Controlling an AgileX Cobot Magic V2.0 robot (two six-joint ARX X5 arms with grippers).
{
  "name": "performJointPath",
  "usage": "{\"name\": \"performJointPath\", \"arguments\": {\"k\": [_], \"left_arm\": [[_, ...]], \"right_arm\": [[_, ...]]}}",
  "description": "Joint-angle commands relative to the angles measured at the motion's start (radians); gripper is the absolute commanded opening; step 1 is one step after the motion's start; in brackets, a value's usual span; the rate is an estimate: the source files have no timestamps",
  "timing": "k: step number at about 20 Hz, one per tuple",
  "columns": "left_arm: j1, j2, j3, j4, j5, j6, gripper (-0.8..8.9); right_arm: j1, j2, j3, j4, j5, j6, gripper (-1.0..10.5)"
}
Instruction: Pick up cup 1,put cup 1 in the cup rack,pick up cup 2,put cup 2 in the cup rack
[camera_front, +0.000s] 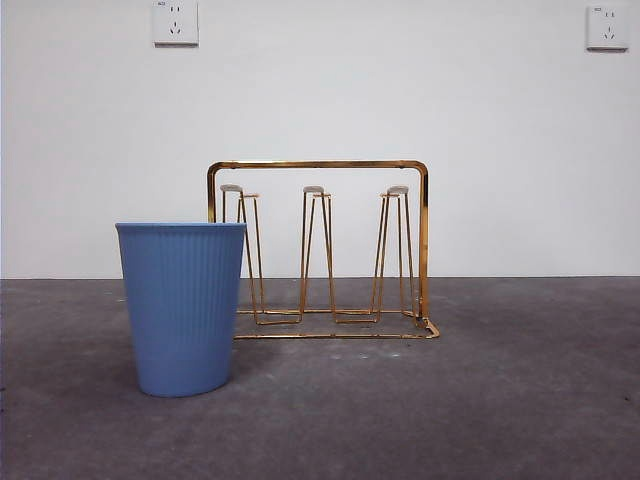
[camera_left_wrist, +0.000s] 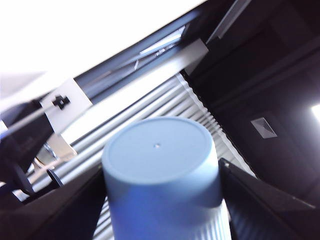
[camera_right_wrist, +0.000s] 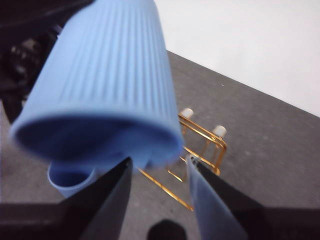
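My left gripper (camera_left_wrist: 162, 200) is shut on the body of a light-blue ribbed tumbler, cup 1 (camera_left_wrist: 157, 155), held high in the air and out of the front view. In the right wrist view this cup (camera_right_wrist: 110, 75) is tilted with its mouth toward the camera. My right gripper (camera_right_wrist: 157, 185) is open, its jaws just below the cup's rim and not touching it. A second blue tumbler, cup 2 (camera_front: 182, 305), stands upright on the table at the front left, no speck showing. The gold wire cup rack (camera_front: 320, 250) stands behind it with bare prongs.
The grey table (camera_front: 500, 400) runs to a white wall with two sockets (camera_front: 175, 22). In the right wrist view the rack (camera_right_wrist: 200, 145) and the standing cup (camera_right_wrist: 70, 177) lie below the held cup.
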Motion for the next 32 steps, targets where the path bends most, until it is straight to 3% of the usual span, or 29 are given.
{"name": "performJointPath", "arguments": {"k": [1, 4, 8, 10, 13, 17, 19, 22, 25, 32], "left_arm": [[0.017, 0.004, 0.001, 0.011, 0.025, 0.03, -0.08], [0.023, 0.002, 0.001, -0.04, 0.038, 0.135, -0.06], [0.006, -0.006, 0.013, -0.269, -0.045, 0.4, -0.06], [-0.027, -0.006, 0.054, -0.438, -0.153, 0.577, -0.06], [-0.098, -0.006, 0.173, -0.695, -0.4, 0.887, -0.06], [-0.175, -0.005, 0.246, -0.749, -0.644, 1.128, -0.06], [-0.199, -0.005, 0.26, -0.749, -0.729, 1.185, -0.06], [-0.208, 0.004, 0.262, -0.746, -0.811, 1.196, -0.06], [-0.216, 0.037, 0.262, -0.741, -0.902, 1.166, -0.06], [-0.234, 0.162, 0.277, -0.652, -0.987, 1.118, -0.06]], "right_arm": [[0.002, -0.045, -0.003, -0.061, 0.019, 0.009, 1.9], [0.002, -0.106, -0.003, -0.202, 0.038, 0.011, 1.9], [0.002, -0.179, -0.003, -0.35, 0.066, 0.016, 1.9], [0.002, -0.214, -0.003, -0.397, 0.066, 0.031, 1.9], [0.002, -0.25, -0.003, -0.444, 0.066, 0.038, 1.9], [0.002, -0.272, -0.003, -0.473, 0.066, 0.038, 1.9], [0.002, -0.275, -0.003, -0.486, 0.066, 0.038, 1.9], [0.002, -0.278, -0.003, -0.494, 0.066, 0.037, 1.9], [0.002, -0.278, -0.003, -0.493, 0.066, 0.038, 1.9], [0.002, -0.278, -0.003, -0.494, 0.066, 0.038, 1.9]]}}
